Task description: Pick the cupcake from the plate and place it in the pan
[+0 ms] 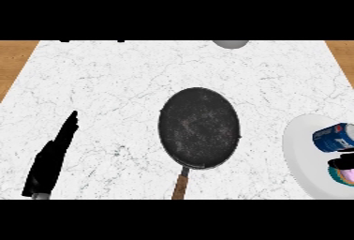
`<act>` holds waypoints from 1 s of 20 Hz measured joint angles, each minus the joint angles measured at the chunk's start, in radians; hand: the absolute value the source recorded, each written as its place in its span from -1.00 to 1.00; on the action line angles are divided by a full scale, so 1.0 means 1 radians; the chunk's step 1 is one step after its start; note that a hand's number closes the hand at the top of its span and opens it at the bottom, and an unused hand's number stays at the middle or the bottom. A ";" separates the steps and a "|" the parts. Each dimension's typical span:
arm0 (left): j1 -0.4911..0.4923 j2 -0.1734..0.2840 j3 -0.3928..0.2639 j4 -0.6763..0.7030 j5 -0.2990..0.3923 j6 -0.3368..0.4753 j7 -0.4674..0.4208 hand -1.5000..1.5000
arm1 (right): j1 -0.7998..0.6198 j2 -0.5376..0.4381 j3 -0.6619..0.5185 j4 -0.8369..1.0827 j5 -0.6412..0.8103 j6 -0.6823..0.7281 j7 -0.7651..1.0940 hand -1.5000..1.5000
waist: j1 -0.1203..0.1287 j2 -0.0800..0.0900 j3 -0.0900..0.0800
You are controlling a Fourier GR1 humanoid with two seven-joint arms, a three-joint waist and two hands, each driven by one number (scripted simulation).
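A dark, speckled pan [199,127] lies in the middle of the white marble counter, its brown handle [181,185] pointing toward me. At the right edge is a white plate [304,154]. On it the cupcake [343,172] shows teal and pink, and the picture's edge cuts it off. A blue can [333,138] lies on the plate just behind it. My left hand [50,161] rests at the lower left with straight fingers, well left of the pan and holding nothing. My right hand's black fingers show at the right edge, at the cupcake.
A pale grey rounded object [230,43] sits at the counter's far edge. Wooden surface [15,58] shows past the marble's far corners on both sides. Bare marble [117,103] lies between my left hand and the pan.
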 measured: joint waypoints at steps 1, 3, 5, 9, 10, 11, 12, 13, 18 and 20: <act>-0.007 -0.005 0.007 0.007 -0.004 -0.005 0.001 0.00 | -0.004 0.006 -0.014 0.004 0.002 0.000 -0.002 1.00 | -0.001 0.000 0.000; -0.014 -0.017 0.009 0.001 -0.020 -0.011 0.020 0.00 | 0.010 0.024 -0.036 0.001 0.012 -0.004 -0.012 1.00 | -0.002 0.000 0.000; -0.030 -0.022 0.028 0.021 -0.022 -0.024 0.013 0.00 | 0.001 0.058 -0.050 0.019 0.027 -0.014 -0.023 1.00 | -0.002 0.000 0.000; -0.011 -0.042 0.035 -0.004 -0.046 -0.040 0.026 0.00 | 0.027 0.085 -0.089 -0.019 0.044 -0.021 -0.025 1.00 | -0.003 0.000 0.001; -0.006 -0.049 0.029 -0.020 -0.055 -0.037 0.037 0.00 | 0.036 0.090 -0.080 -0.035 0.060 -0.020 -0.034 1.00 | -0.003 -0.001 0.001; -0.007 -0.046 0.034 -0.020 -0.051 -0.044 0.038 0.00 | 0.040 0.090 -0.060 -0.058 0.079 -0.014 -0.046 1.00 | -0.003 -0.001 0.001; -0.005 -0.043 0.039 -0.018 -0.049 -0.048 0.034 0.00 | 0.047 0.091 -0.026 -0.090 0.107 -0.007 -0.063 1.00 | -0.003 -0.002 0.000; -0.006 -0.036 0.045 -0.022 -0.044 -0.053 0.038 0.00 | 0.052 0.085 0.009 -0.122 0.136 0.009 -0.086 1.00 | -0.001 -0.003 0.000; 0.005 -0.039 0.047 -0.017 -0.045 -0.053 0.031 0.00 | 0.096 0.029 0.195 -0.299 0.345 0.038 -0.229 1.00 | -0.009 -0.008 0.000; 0.005 -0.035 0.056 -0.015 -0.043 -0.054 0.031 0.00 | 0.114 -0.006 0.219 -0.367 0.436 -0.007 -0.266 1.00 | -0.017 -0.009 0.000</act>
